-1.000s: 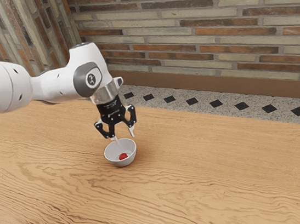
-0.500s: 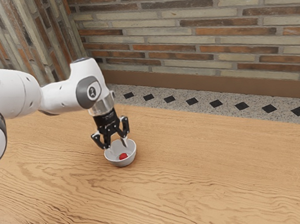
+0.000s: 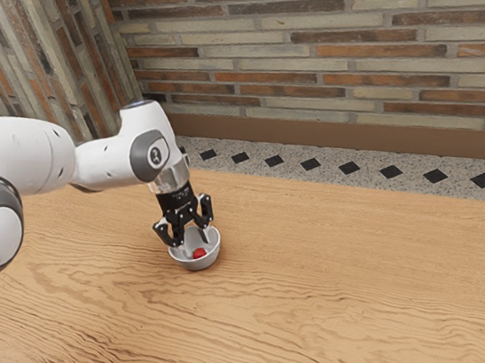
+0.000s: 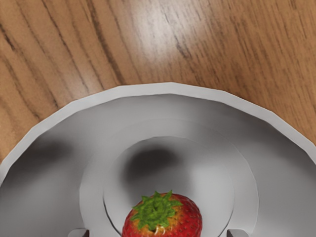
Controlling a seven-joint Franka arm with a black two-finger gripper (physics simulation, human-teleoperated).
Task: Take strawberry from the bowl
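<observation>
My gripper (image 3: 195,245) points down into the white bowl (image 3: 177,258), its fingers apart. The red strawberry (image 3: 199,253) lies on the bowl's bottom, low between the fingertips. From the wrist camera, the gripper (image 4: 158,233) shows as two small fingertips at the lower edge, one on either side of the strawberry (image 4: 170,222), with a gap on both sides. Green leaves top the berry, and its lower part is cut off there. The bowl (image 4: 170,89) curves around it.
A wooden table (image 3: 345,284) surrounds the bowl and continues toward the exterior view's right. Beyond its far edge are a speckled floor strip with dark diamonds (image 3: 349,168) and a brick wall (image 3: 322,37).
The gripper has come down from above the bowl, and its fingertips are now inside the rim. It stays open. Bowl and strawberry have kept their places.
</observation>
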